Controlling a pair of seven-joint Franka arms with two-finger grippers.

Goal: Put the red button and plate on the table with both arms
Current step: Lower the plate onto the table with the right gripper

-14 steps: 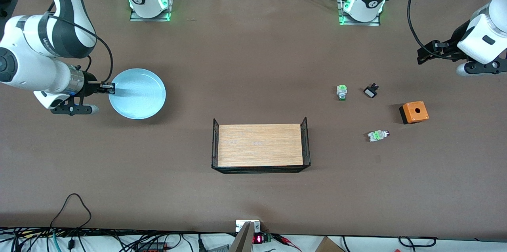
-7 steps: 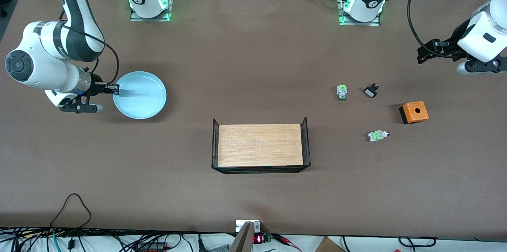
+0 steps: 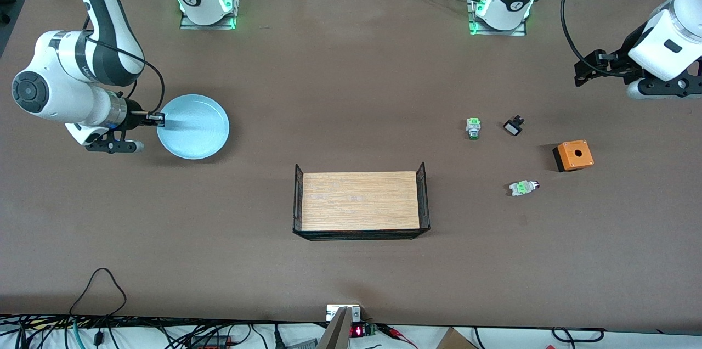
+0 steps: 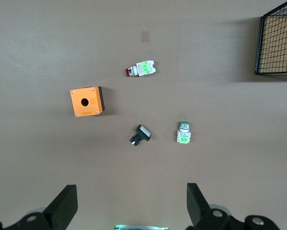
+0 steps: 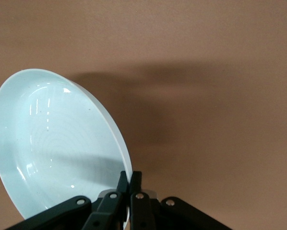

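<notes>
My right gripper (image 3: 159, 117) pinches the light blue plate (image 3: 193, 127) by its rim; I should lower it level before releasing. My left gripper (image 3: 580, 73), fingers spread, waits over the table (image 3: 351, 91), near the red button (image 3: 524, 187).

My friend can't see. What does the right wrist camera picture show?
The right gripper is pinching the rim of the light blue plate, holding it tilted above the brown table. The plate's shadow falls on the table.

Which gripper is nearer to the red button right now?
Left. The left gripper hangs open over bare table toward the red button; the right gripper grips the plate at the right arm's end.
</notes>
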